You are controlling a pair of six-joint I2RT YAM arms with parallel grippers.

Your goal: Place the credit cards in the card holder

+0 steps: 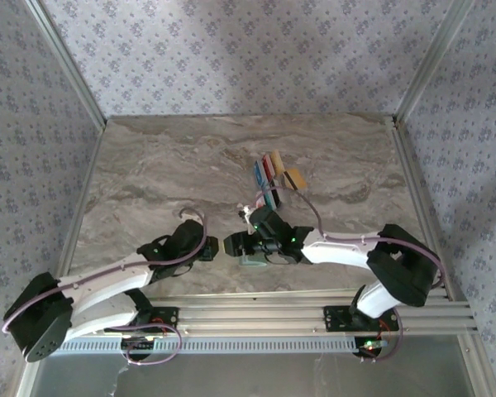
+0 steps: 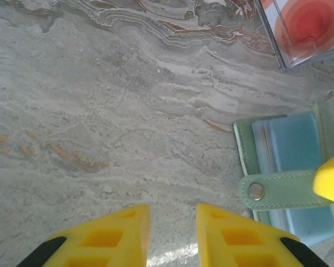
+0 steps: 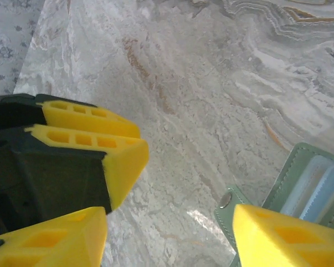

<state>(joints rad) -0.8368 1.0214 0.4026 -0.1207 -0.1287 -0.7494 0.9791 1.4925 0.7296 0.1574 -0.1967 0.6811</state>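
The card holder (image 1: pixel 252 261) lies flat on the marble worktop (image 1: pixel 165 165), close to the near edge and about midway along it. In the left wrist view the card holder (image 2: pixel 246 146) shows as a pale green sleeve with clear, bluish plastic pockets inside it, and its strap with a metal snap (image 2: pixel 256 191) is laid across the opening.

The left gripper (image 1: pixel 215 246) sits low over the worktop just to the left of the holder. Its yellow fingers (image 2: pixel 111 236) are released, with a narrow gap between them that holds only bare marble.

The right gripper (image 1: pixel 236 246) faces it from the other side, above the holder. Its fingers (image 3: pixel 55 239) are spread wide and grasp nothing. One of them hangs over the holder's (image 3: pixel 292 167) green edge beside the snap, though I cannot tell if it touches. The left arm's fingers (image 3: pixel 83 139) show just beyond.

The loose credit cards (image 1: pixel 274 174) are clustered farther back, right of the middle of the worktop and well apart from the holder: a blue one (image 1: pixel 259 174), a red one (image 1: pixel 274 161) and a tan one (image 1: pixel 295 179). A white card with red rings (image 2: pixel 309 25) lies nearer, just beyond the holder toward the far edge.
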